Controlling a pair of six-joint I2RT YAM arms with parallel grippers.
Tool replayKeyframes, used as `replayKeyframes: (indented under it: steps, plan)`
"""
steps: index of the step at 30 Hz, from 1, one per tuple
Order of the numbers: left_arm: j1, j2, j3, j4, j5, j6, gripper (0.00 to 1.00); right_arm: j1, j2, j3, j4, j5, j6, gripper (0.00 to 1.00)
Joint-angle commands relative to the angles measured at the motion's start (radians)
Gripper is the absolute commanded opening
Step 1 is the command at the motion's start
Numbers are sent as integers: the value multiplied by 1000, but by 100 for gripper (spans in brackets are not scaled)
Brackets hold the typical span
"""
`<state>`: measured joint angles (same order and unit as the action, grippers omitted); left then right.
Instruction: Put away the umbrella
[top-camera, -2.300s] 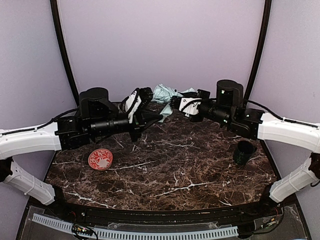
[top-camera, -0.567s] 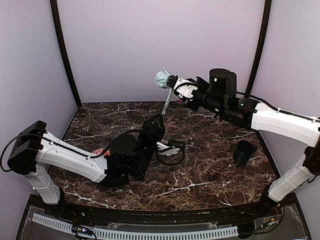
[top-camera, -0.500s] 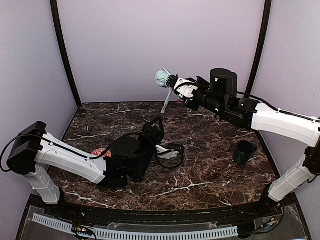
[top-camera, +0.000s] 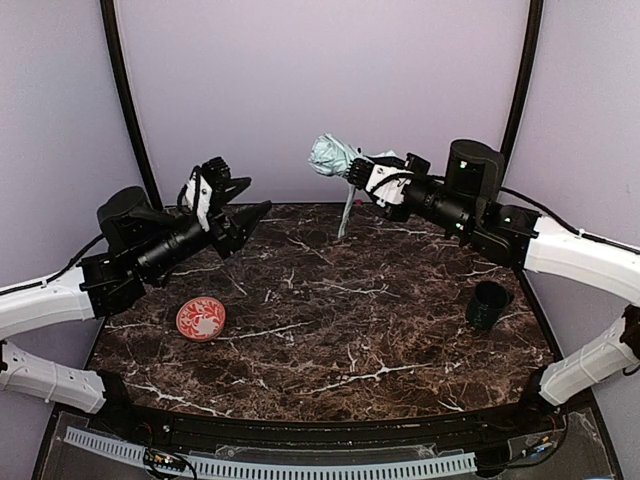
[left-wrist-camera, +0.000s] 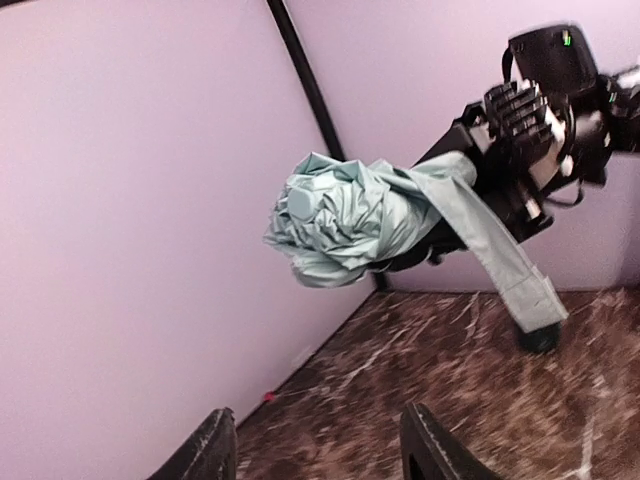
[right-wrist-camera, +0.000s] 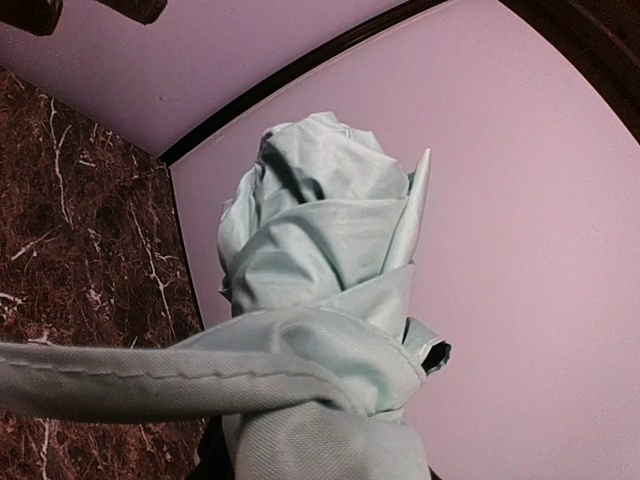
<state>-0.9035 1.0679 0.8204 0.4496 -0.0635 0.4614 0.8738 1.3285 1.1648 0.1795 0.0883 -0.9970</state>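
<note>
Right claw (top-camera: 355, 171) gripping umbrella (top-camera: 328, 155), left claw (top-camera: 255, 193) open

I count one umbrella (top-camera: 330, 157), gripped in the right fingers (top-camera: 357, 172). One dark cup (top-camera: 488, 304) stands well below and apart from them. One red dish (top-camera: 201, 319) lies low beneath the left fingers (left-wrist-camera: 430, 452). Two arms, the left arm (top-camera: 45, 300) and the right arm (top-camera: 585, 255), two fingers each. One marble surface (top-camera: 350, 330) under all.

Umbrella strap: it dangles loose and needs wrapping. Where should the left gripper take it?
Near the lower end of the strap, coming from the left arm's side: it hangs flat and free below the bundled umbrella, clear of the right gripper clamping it. The left gripper is open.
</note>
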Motion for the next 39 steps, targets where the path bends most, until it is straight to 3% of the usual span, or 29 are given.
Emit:
replayKeyframes:
  steps: [1,5,12,26,28,32,35,39]
  plan:
    - [62,72,29,19,497,-554,62,21,-67,-5,178,-125,-42,0]
    - [96,127,70,142,657,-769,71,52,-70,7,202,-172,-93,0]
    - [96,255,108,501,892,-1055,78,87,-43,78,193,-225,-146,0]
    - [18,432,191,719,960,-1165,79,137,12,159,178,-222,-189,0]
    - [16,451,198,783,979,-1200,70,139,11,159,178,-217,-191,0]
    - [12,446,196,778,990,-1183,24,140,5,152,176,-205,-192,0]
    - [12,424,183,730,991,-1144,1,140,-4,141,178,-193,-192,0]
    - [12,384,137,690,966,-1102,0,140,-12,146,174,-170,-166,0]
